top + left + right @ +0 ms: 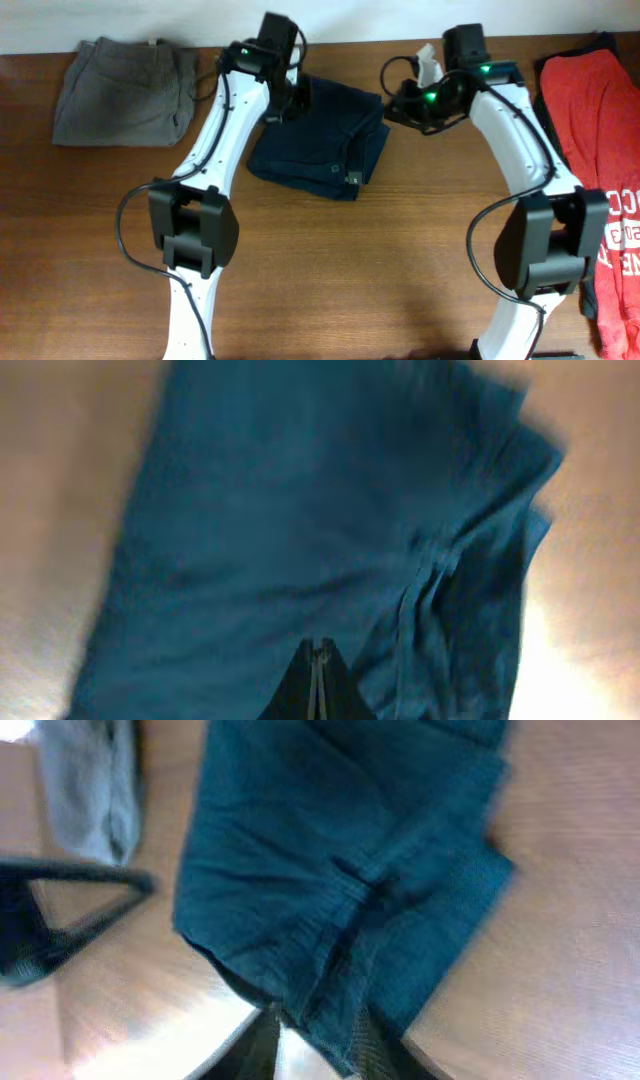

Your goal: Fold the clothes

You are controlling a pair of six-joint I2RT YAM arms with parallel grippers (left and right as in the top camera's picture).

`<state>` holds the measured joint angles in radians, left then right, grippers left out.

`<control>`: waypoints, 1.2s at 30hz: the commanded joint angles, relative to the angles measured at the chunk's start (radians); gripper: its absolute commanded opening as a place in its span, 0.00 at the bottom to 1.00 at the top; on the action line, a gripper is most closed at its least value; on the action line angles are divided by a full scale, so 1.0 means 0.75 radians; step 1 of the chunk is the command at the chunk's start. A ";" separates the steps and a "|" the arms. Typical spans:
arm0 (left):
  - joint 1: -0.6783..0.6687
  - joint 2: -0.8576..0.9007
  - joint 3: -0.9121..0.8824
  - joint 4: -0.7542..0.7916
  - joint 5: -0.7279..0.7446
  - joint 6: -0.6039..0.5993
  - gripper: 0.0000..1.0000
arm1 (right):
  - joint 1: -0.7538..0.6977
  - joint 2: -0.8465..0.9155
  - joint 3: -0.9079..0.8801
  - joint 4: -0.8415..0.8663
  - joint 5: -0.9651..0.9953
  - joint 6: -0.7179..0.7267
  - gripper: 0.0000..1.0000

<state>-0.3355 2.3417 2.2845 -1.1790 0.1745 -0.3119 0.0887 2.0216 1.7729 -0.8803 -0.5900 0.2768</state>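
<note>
On the wooden table (350, 270) we saw a pair of grey-olive shorts (125, 88) lying at the far left, well apart from the work. A red T-shirt (600, 110) with white lettering lay along the right edge. The navy shorts (320, 135) lay folded into a compact bundle at the far middle of the table, between the two arms and touching neither of the other garments.

The left arm (225, 130) crossed over the bundle's left edge and hid part of it from above. The T-shirt was cut off by the right border. Both wrist views were blurred, and in the right wrist view a dark shape at the left could not be identified.

The left arm reached forward and inward, with the left gripper (290, 105) over the far left part of the shorts. Its fingers (318, 670) were pressed together, and we could not tell whether any cloth was caught between them. The right arm (520, 140) bent inward, which put the right gripper (402, 100) just beside the bundle's right edge. Its fingers (258, 1045) stood apart with nothing between them.
</note>
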 commanded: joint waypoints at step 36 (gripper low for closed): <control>0.003 -0.259 -0.427 0.063 0.051 0.186 0.01 | 0.083 0.205 0.006 0.851 -0.171 0.521 0.04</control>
<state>-0.3370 2.1639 1.9530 -1.1294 0.2234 -0.2207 0.1566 2.1086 1.7729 -0.2749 -0.6689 0.6113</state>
